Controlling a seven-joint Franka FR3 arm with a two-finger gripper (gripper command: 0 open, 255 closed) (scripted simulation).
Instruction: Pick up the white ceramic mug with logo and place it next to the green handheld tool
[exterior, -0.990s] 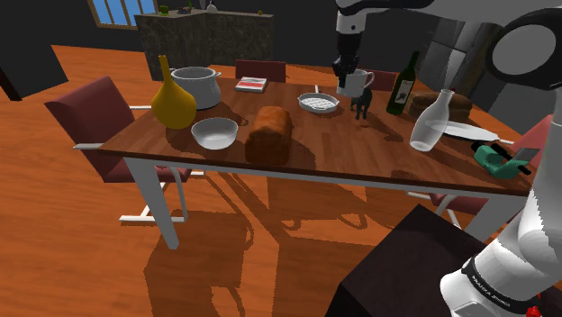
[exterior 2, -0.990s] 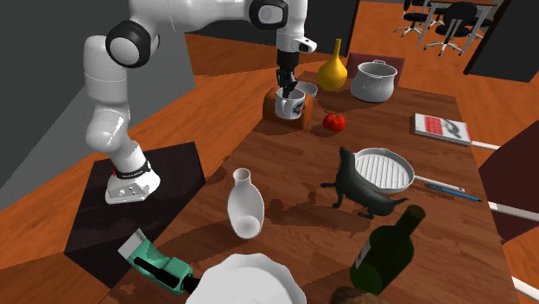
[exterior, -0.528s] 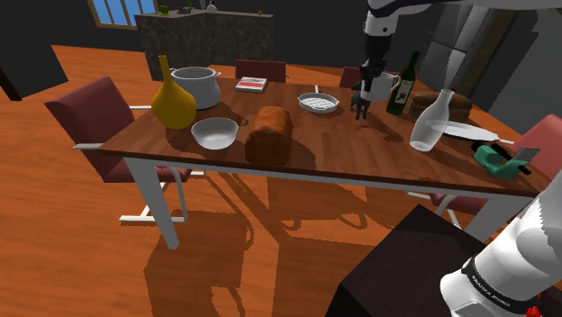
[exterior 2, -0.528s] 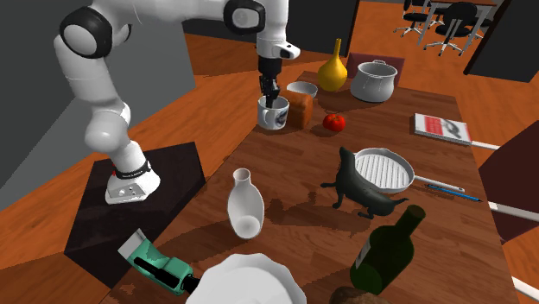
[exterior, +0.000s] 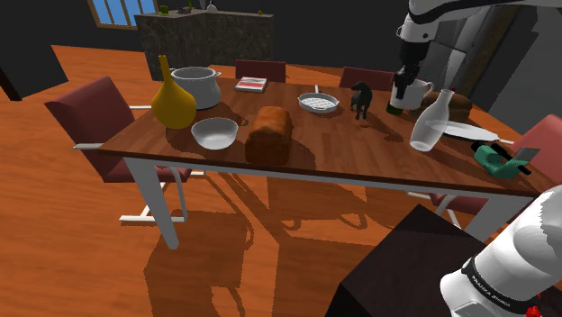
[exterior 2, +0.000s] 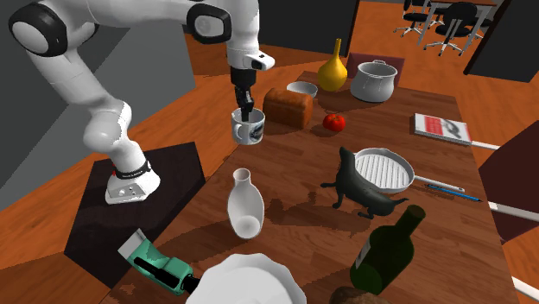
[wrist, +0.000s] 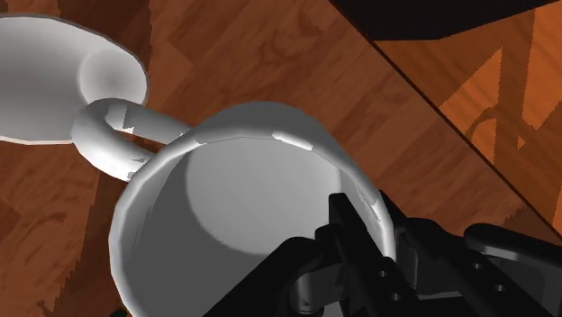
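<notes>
White mug (exterior 2: 249,128): in the air and upright, with its logo facing the second exterior camera. It hangs over the table (exterior 2: 298,168) at the edge nearest the stand, between the loaf (exterior 2: 288,105) and the vase (exterior 2: 245,204).
Gripper (exterior 2: 245,111): narrow, pinching the mug's wall. The wrist view shows one finger inside the rim and one outside, opposite the handle.
Green tool (exterior 2: 154,262): lies at the table's corner just beside the plate (exterior 2: 250,281). It is well apart from the mug, with the vase between them.
Change: a second ago the mug hung by the loaf. Since then it has travelled along the table edge towards the tool, and in the shoulder view it has passed the dog figure (exterior: 362,97).
Meaning: the pick-up is done and the carry is roughly halfway, judging by the gap left.
Next: likely on past the vase, then down onto bare wood beside the tool.
Risk: the vase stands close to the path, and the landing spot is tight between tool, plate and table edge.
</notes>
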